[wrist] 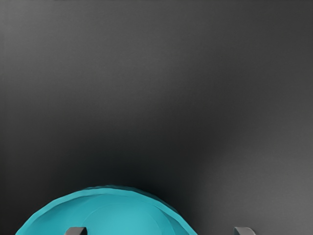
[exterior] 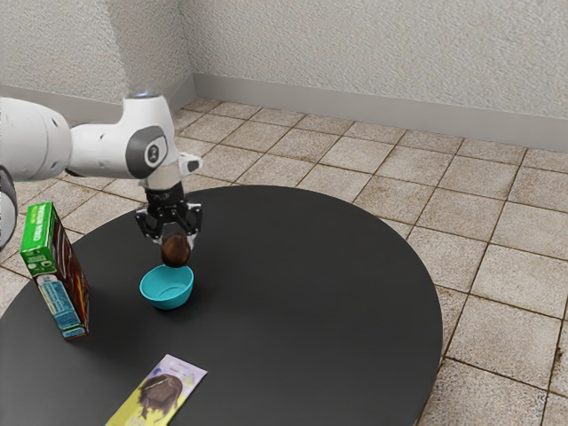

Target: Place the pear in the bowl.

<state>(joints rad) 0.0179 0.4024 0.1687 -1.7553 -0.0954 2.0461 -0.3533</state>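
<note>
Nearest to the camera of the exterior view, a flat packet (exterior: 160,395) lies on the round black table (exterior: 311,284). Behind it stands the bowl (exterior: 173,303), upright and, as I see it, without any content. The pear (exterior: 176,249) is in the air above the bowl, near its far side, and the gripper (exterior: 177,239) holds it between its two fingers, which stand quite wide because the fruit is thick. A tall box (exterior: 58,275) stands well apart, toward the exterior view's left.

The step in hand, I judge, is the last centring before the lowering. In the wrist view, one fingertip (wrist: 77,231) shows against the bowl, while the other fingertip (wrist: 244,231) shows against bare table. So it seems that the pear is not exactly over the middle. It would be good to move the gripper a little toward the side of the first fingertip, and then to go down slowly and straight.

The pear should come low inside the rim before the fingers open, evenly and gently. If it is released too high or off centre, it could strike the rim, roll out, or tip the light bowl.
</note>
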